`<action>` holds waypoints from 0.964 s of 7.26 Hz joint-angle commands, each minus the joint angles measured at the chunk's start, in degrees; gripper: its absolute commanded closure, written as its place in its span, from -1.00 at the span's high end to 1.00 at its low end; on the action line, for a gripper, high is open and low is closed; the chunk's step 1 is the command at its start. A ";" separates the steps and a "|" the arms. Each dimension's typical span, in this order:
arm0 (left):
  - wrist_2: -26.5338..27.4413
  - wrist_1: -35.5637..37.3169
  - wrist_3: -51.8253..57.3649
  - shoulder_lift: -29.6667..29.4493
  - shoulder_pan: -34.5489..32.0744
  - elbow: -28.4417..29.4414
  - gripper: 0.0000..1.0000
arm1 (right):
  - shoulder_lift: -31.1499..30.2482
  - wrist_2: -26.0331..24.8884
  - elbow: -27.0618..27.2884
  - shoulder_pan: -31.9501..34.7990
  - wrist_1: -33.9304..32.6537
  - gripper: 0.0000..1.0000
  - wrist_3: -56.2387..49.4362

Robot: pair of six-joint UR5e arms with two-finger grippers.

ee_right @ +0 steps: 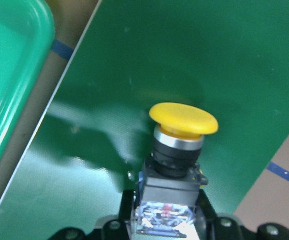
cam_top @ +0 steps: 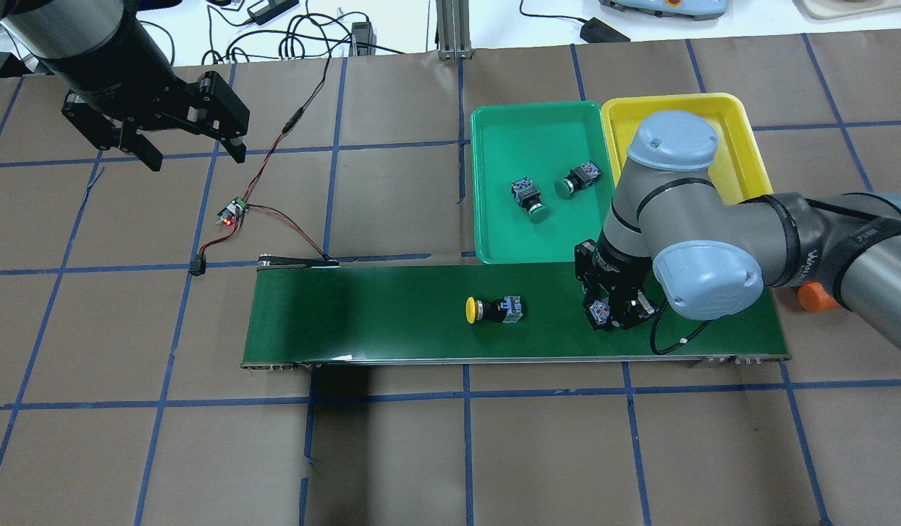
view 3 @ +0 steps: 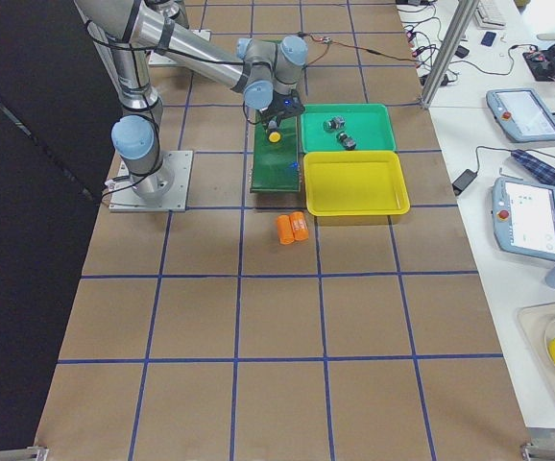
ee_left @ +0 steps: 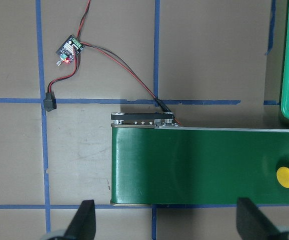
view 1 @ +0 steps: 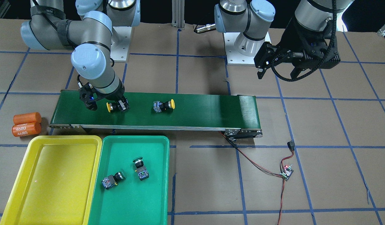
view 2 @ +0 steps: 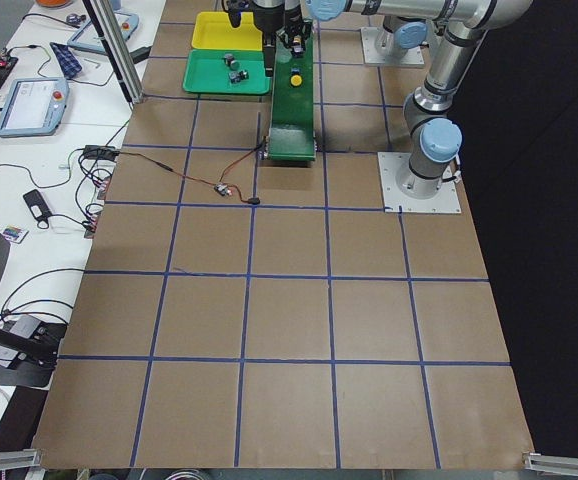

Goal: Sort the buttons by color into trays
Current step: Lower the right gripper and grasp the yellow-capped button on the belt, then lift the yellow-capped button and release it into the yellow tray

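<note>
Exterior front-facing view, notes from the trays outward. Count two green-capped buttons (view 1: 141,168) (view 1: 111,180) inside green tray (view 1: 133,206), both tipped on their sides, near each other but apart. Note yellow tray (view 1: 55,181) just beside it, long rims meeting. Log both yellow buttons on or over conveyor belt (view 1: 204,109), neither yet in yellow tray. Find right gripper (view 1: 120,106) low over the belt end nearest the trays, fingers closing around the dark body of first yellow button (view 1: 110,107), cap sticking out sideways; cannot tell whether lifted or resting on belt. Spot second yellow button (view 1: 162,105) lying loose mid-belt, well apart from either gripper. See left gripper (view 1: 277,76) high above the table beyond the belt's far end, jaws spread wide, holding nothing. Mark two orange cylinders (view 1: 27,124) off the belt end, beside yellow tray.
</note>
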 commanded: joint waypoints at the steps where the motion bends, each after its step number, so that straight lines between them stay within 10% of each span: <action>1: 0.10 -0.03 -0.01 0.22 0.00 -0.10 1.00 | -0.34 -3.63 -0.34 -0.38 -0.03 -1.00 -3.31; 7: 0.28 -4.07 -0.27 -3.03 -0.78 4.12 1.00 | 6.47 -5.05 -14.81 -9.49 -2.12 -1.00 -24.79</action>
